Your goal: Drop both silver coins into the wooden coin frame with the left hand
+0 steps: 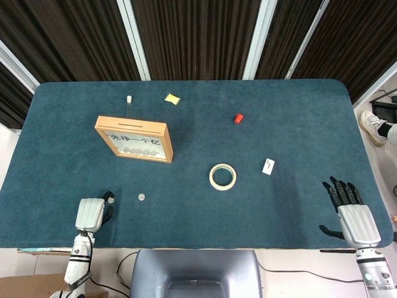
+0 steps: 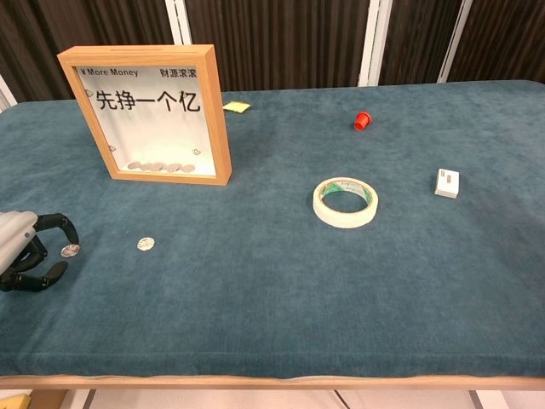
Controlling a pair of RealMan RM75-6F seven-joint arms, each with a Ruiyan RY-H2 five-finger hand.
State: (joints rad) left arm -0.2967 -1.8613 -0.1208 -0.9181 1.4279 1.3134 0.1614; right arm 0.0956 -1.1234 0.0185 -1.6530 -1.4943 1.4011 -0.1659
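Left robot hand curls over the nearest silver coin on the worktop; whether it pinches it is unclear. It should pinch firmly before lifting. Second coin just beyond; wooden coin frame farther back.

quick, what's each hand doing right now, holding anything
Left hand: fingers curled around a coin on the table; whether it is gripped cannot be told.
Right hand: open, fingers spread, holding nothing.

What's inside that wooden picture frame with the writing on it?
Behind the glass of the wooden frame, a row of coins lies along the bottom, below printed characters on a white backing. How many there are is hard to tell. Two silver coins lie outside on the table.
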